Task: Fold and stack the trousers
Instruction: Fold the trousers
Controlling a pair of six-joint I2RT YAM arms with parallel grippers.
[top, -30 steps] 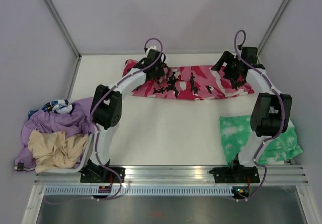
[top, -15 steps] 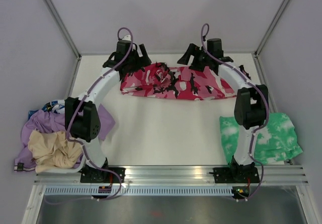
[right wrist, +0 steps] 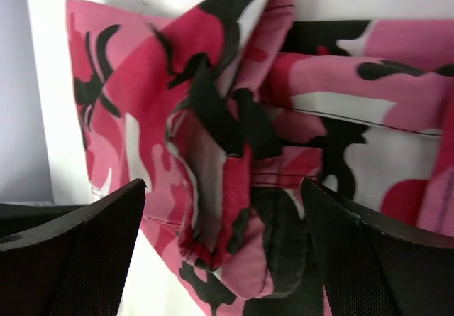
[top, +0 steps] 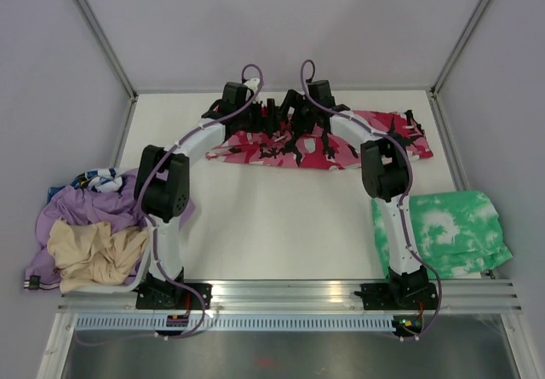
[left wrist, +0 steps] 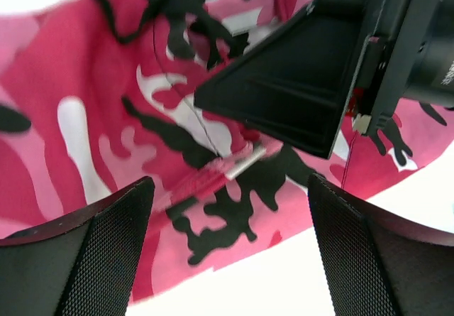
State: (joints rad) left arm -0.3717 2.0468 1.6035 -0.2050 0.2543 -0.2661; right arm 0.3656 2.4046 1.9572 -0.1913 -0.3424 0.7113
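Trousers (top: 328,151): spread flat at 12 o'clock on table (top: 272,226), bunched mid-length
Left gripper (left wrist: 228,184): jaws apart, holding nothing, over print
Right gripper (right wrist: 221,184): jaws apart, above rumpled fold
Handling: likely soft, light, floppy; best pinched at edges

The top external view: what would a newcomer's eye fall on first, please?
The pink camouflage trousers lie spread along the far edge of the table. The left gripper and right gripper, both open, nearly meet above a bunched fold in them. A green tie-dye garment lies near right, a lilac and beige clothes heap near left.
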